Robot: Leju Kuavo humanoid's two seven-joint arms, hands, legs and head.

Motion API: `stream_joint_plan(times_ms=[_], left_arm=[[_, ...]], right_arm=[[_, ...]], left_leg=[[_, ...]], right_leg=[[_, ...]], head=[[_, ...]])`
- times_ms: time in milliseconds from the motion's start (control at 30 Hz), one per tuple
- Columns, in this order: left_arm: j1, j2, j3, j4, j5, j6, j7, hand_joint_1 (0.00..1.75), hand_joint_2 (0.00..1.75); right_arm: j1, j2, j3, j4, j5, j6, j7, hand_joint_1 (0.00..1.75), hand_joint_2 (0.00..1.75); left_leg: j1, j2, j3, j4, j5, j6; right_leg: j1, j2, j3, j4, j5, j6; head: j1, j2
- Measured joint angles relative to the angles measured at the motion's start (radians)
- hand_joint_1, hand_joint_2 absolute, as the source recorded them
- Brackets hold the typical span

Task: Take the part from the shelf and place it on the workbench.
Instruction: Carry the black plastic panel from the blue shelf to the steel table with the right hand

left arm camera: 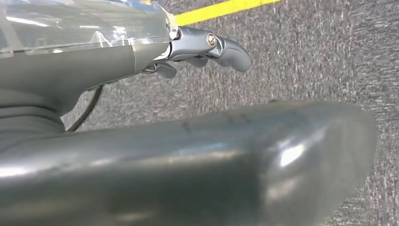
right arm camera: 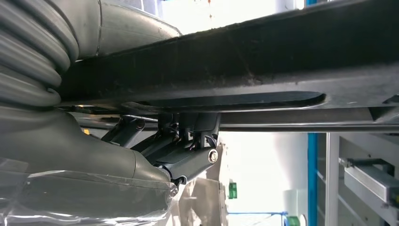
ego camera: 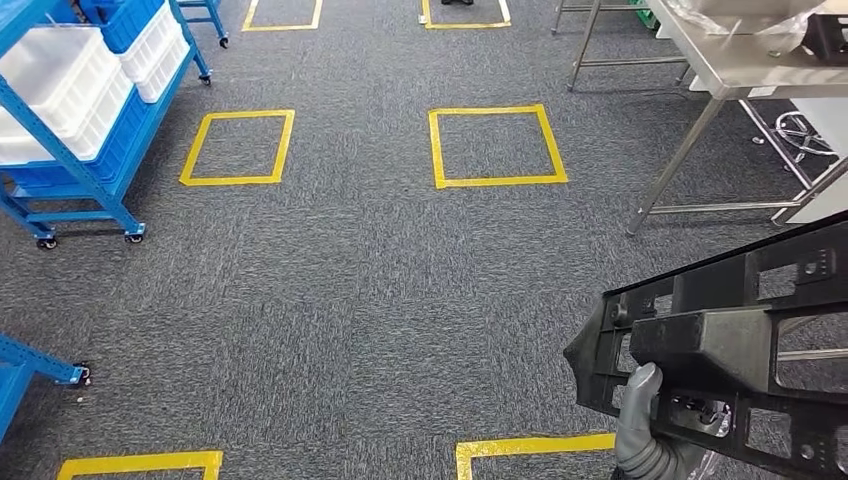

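Observation:
The part [ego camera: 730,350] is a large black plastic frame with ribs and square openings, at the lower right of the head view. My right hand [ego camera: 645,425] grips it from below, thumb up against its near edge. In the right wrist view the part [right arm camera: 235,61] lies across the hand, with the dark fingers [right arm camera: 188,155] curled beneath it. My left hand [left arm camera: 207,47] hangs over the grey carpet with its fingers loosely extended and nothing in it. The steel workbench [ego camera: 740,65] stands at the upper right. The blue shelf [ego camera: 90,150] is at the upper left.
White bins [ego camera: 60,90] fill the blue shelf, which stands on castors. Another blue frame's foot [ego camera: 30,365] juts in at the lower left. Yellow tape squares [ego camera: 497,146] mark the carpet. A black object [ego camera: 825,35] and clear plastic lie on the workbench.

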Motion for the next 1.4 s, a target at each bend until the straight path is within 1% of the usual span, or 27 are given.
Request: stream_joint_plan(times_ms=[67,133,167,200,233,300,367,400,467,500,567,633,700,733,800,867,933,1000,1033,1100,1133,1167,1233,1267,1300,1367,1400], left_arm=[[0.0,0.0,0.001,0.0,0.001,-0.003,-0.005,0.0,0.0],[0.003,0.0,0.004,0.0,0.005,-0.007,-0.012,0.0,0.0],[0.006,0.0,0.006,0.0,0.007,-0.008,-0.016,0.0,0.0],[0.007,0.0,0.009,0.0,0.008,-0.009,-0.021,0.0,0.0],[0.007,0.0,0.011,0.0,0.009,-0.01,-0.025,0.0,0.0],[0.006,-0.001,0.015,0.0,0.01,-0.011,-0.031,0.0,0.0],[0.005,-0.001,0.018,0.0,0.012,-0.011,-0.032,0.0,0.0],[0.005,-0.001,0.019,0.0,0.013,-0.011,-0.032,0.0,0.0],[0.001,-0.001,0.021,0.0,0.012,-0.01,-0.033,0.0,0.0],[-0.001,-0.001,0.021,0.0,0.011,-0.01,-0.033,0.0,0.0],[-0.004,-0.001,0.021,0.0,0.01,-0.01,-0.036,0.0,0.0],[-0.001,-0.001,0.022,0.0,0.009,-0.015,-0.04,0.0,0.0],[0.003,-0.001,0.023,0.0,0.009,-0.021,-0.041,0.0,0.0],[0.005,-0.001,0.023,0.0,0.009,-0.023,-0.039,0.0,0.0],[0.005,-0.001,0.023,0.0,0.009,-0.025,-0.034,0.0,0.0],[0.005,0.0,0.023,0.0,0.009,-0.025,-0.032,0.0,0.0],[0.003,0.0,0.024,0.0,0.009,-0.024,-0.031,0.0,0.0],[0.0,0.0,0.024,0.0,0.009,-0.025,-0.03,0.0,0.0],[-0.001,0.0,0.024,0.0,0.009,-0.025,-0.03,0.0,0.0],[-0.002,-0.001,0.024,0.0,0.009,-0.026,-0.03,0.0,0.0],[-0.001,-0.001,0.024,0.0,0.009,-0.027,-0.03,0.0,0.0],[0.001,-0.001,0.024,0.0,0.009,-0.029,-0.029,0.0,0.0],[0.003,-0.001,0.024,0.0,0.009,-0.032,-0.028,0.0,0.0],[0.003,-0.001,0.024,0.0,0.008,-0.034,-0.027,0.0,0.0],[0.002,-0.001,0.024,0.0,0.006,-0.032,-0.026,0.0,0.0],[-0.001,-0.003,0.024,0.0,-0.003,-0.024,-0.027,0.0,0.0],[-0.001,-0.004,0.023,0.0,-0.009,-0.019,-0.028,0.0,0.0]], right_arm=[[-0.003,0.0,0.002,0.001,0.0,-0.001,0.0,1.75,1.75],[-0.006,-0.001,0.002,0.002,0.0,-0.003,0.0,1.75,1.75],[-0.006,-0.001,0.003,0.004,-0.001,-0.005,0.0,1.75,1.75],[-0.005,-0.002,0.003,0.005,-0.002,-0.006,0.0,1.75,1.75],[-0.005,-0.002,0.003,0.007,-0.002,-0.006,0.0,1.75,1.75],[-0.004,-0.003,0.004,0.008,-0.003,-0.006,0.0,1.75,1.75],[-0.006,-0.003,0.007,0.009,-0.001,-0.008,0.0,1.75,1.75],[-0.006,-0.003,0.009,0.009,-0.001,-0.01,0.0,1.75,1.75],[-0.005,-0.003,0.011,0.01,0.0,-0.015,0.0,1.75,1.75],[-0.005,-0.003,0.011,0.01,0.0,-0.016,0.0,1.75,1.75],[-0.005,-0.003,0.012,0.01,-0.003,-0.016,0.0,1.75,1.75],[-0.008,-0.003,0.014,0.012,-0.004,-0.015,0.0,1.75,1.75],[-0.009,-0.003,0.015,0.016,-0.004,-0.015,0.0,1.75,1.75],[-0.009,-0.003,0.015,0.018,-0.004,-0.015,0.0,1.75,1.75],[-0.01,-0.003,0.015,0.022,-0.004,-0.015,0.001,1.75,1.75],[-0.011,-0.003,0.016,0.025,-0.004,-0.015,0.0,1.75,1.75],[-0.013,-0.003,0.016,0.026,-0.004,-0.015,0.0,1.75,1.75],[-0.013,-0.003,0.016,0.026,-0.004,-0.015,0.001,1.75,1.75],[-0.013,-0.003,0.016,0.026,-0.004,-0.015,0.0,1.75,1.75],[-0.016,-0.004,0.016,0.027,-0.004,-0.015,0.0,1.75,1.75],[-0.017,-0.004,0.016,0.029,-0.004,-0.015,0.0,1.75,1.75],[-0.019,-0.004,0.016,0.03,-0.004,-0.015,0.0,1.75,1.75],[-0.019,-0.005,0.014,0.034,-0.005,-0.015,0.0,1.75,1.75],[-0.019,-0.005,0.014,0.035,-0.006,-0.016,0.0,1.75,1.75],[-0.019,-0.005,0.013,0.036,-0.006,-0.016,0.001,1.75,1.75],[-0.02,-0.005,0.013,0.037,-0.007,-0.017,0.003,1.75,1.75],[-0.021,-0.006,0.012,0.037,-0.008,-0.017,0.005,1.75,1.75]], left_leg=[[0.003,0.03,0.003,-0.016,0.013,0.012],[0.002,0.061,0.001,-0.02,0.017,0.018],[0.0,0.077,-0.001,-0.02,0.016,0.018],[0.0,0.093,-0.002,-0.019,0.015,0.017],[0.001,0.108,-0.002,-0.019,0.014,0.015],[0.002,0.135,0.002,-0.016,0.009,0.008],[-0.001,0.157,0.005,-0.009,-0.001,-0.004],[-0.004,0.167,0.007,-0.006,-0.005,-0.01],[-0.004,0.187,0.014,-0.005,-0.009,-0.021],[-0.001,0.186,0.016,-0.003,-0.013,-0.027],[0.005,0.143,0.001,0.041,-0.048,-0.036],[0.008,0.083,-0.056,0.166,-0.117,-0.04],[0.008,0.065,-0.116,0.288,-0.158,-0.039],[0.008,0.062,-0.125,0.302,-0.149,-0.037],[0.008,0.046,-0.089,0.206,-0.076,-0.028],[0.008,-0.006,-0.035,0.07,-0.016,-0.018],[0.005,-0.033,-0.015,0.015,-0.005,-0.011],[0.006,-0.012,-0.011,0.005,0.001,-0.004],[0.008,0.001,-0.008,-0.002,0.006,0.001],[0.013,0.031,-0.005,-0.018,0.017,0.012],[0.011,0.047,-0.005,-0.021,0.018,0.015],[0.009,0.064,-0.006,-0.021,0.018,0.017],[0.008,0.096,-0.006,-0.02,0.016,0.017],[0.008,0.111,-0.005,-0.02,0.014,0.015],[0.009,0.125,-0.003,-0.019,0.011,0.012],[0.006,0.148,0.004,-0.014,0.002,0.003],[0.004,0.158,0.007,-0.011,-0.003,-0.003]], right_leg=[[0.004,-0.048,-0.026,0.05,-0.035,0.007],[0.003,-0.107,-0.08,0.167,-0.103,0.012],[0.0,-0.119,-0.107,0.225,-0.128,0.016],[-0.003,-0.125,-0.12,0.257,-0.136,0.02],[-0.006,-0.13,-0.116,0.254,-0.126,0.023],[-0.011,-0.158,-0.048,0.143,-0.068,0.027],[-0.007,-0.199,0.021,0.023,-0.031,0.022],[-0.004,-0.21,0.035,-0.004,-0.028,0.016],[0.0,-0.192,0.032,-0.008,-0.03,0.003],[-0.001,-0.18,0.031,-0.009,-0.028,-0.004],[-0.004,-0.157,0.032,-0.014,-0.023,-0.017],[-0.004,-0.133,0.03,-0.015,-0.02,-0.025],[-0.001,-0.104,0.029,-0.013,-0.019,-0.028],[0.001,-0.088,0.029,-0.011,-0.019,-0.028],[0.002,-0.057,0.031,-0.008,-0.019,-0.028],[0.002,-0.03,0.03,-0.006,-0.018,-0.024],[-0.002,-0.005,0.023,-0.006,-0.014,-0.012],[-0.006,0.016,0.016,-0.01,-0.008,0.004],[-0.004,0.005,0.012,-0.006,-0.012,0.009],[0.002,-0.058,-0.019,0.054,-0.054,0.015],[0.002,-0.095,-0.048,0.115,-0.09,0.018],[0.001,-0.116,-0.081,0.184,-0.125,0.021],[-0.005,-0.128,-0.121,0.274,-0.152,0.029],[-0.007,-0.131,-0.114,0.264,-0.137,0.032],[-0.009,-0.14,-0.083,0.211,-0.105,0.034],[-0.009,-0.183,0.002,0.061,-0.044,0.033],[-0.007,-0.199,0.031,0.008,-0.028,0.028]], head=[[0.003,0.0],[0.006,0.0],[0.006,0.0],[0.006,0.0],[0.006,0.0],[0.006,0.0],[0.005,0.0],[0.004,0.0],[0.002,0.0],[0.002,0.0],[0.001,0.0],[0.0,0.0],[-0.001,0.0],[-0.001,0.0],[0.0,0.0],[0.0,0.0],[0.0,0.0],[0.0,0.0],[0.0,0.0],[0.005,0.0],[0.008,0.0],[0.011,0.0],[0.011,0.0],[0.011,0.0],[0.011,0.0],[0.011,0.0],[0.011,0.0]])
